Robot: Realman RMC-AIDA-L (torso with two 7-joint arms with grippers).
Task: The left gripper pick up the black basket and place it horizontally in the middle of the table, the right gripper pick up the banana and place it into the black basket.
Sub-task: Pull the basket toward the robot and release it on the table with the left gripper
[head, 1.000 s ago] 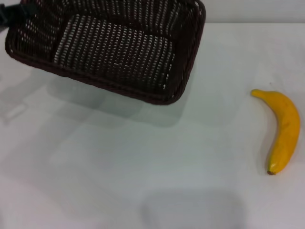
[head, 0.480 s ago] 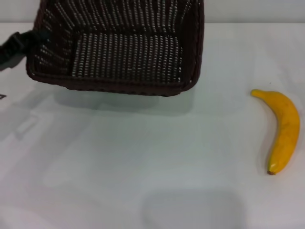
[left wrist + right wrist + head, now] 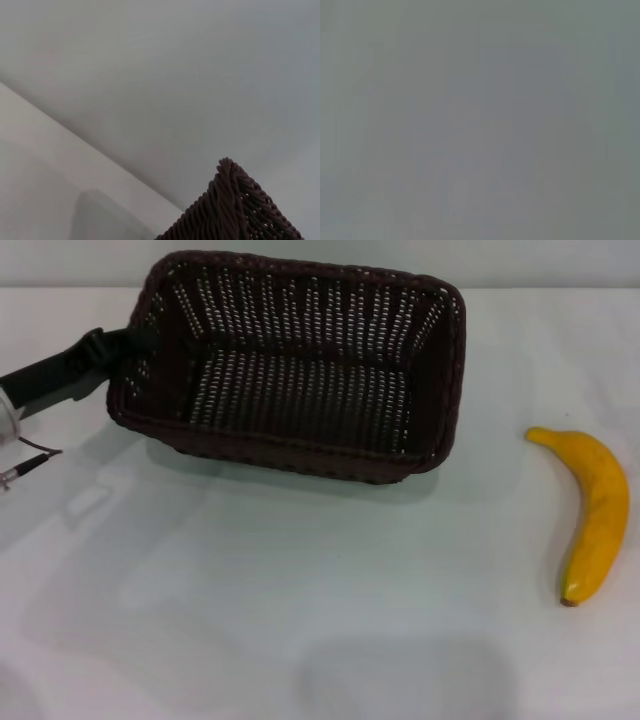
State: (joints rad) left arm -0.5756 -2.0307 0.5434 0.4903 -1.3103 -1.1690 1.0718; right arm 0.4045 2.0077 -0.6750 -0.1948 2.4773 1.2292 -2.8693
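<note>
Counter (image 3: 300,620): white, carries everything.
Black basket (image 3: 300,380): far centre, long side across, near level; placing step looks almost done.
Banana (image 3: 595,515): right side, well apart, untouched.
Left gripper (image 3: 118,345): at basket's left end rim, jaws clenched on it; next, release and retreat.
Right gripper: unseen.

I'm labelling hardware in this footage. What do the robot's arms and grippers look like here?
Only the left arm shows: a slim black left gripper on a dark arm, with a silvery section and thin cables near the frame edge. The right gripper isn't visible.
</note>
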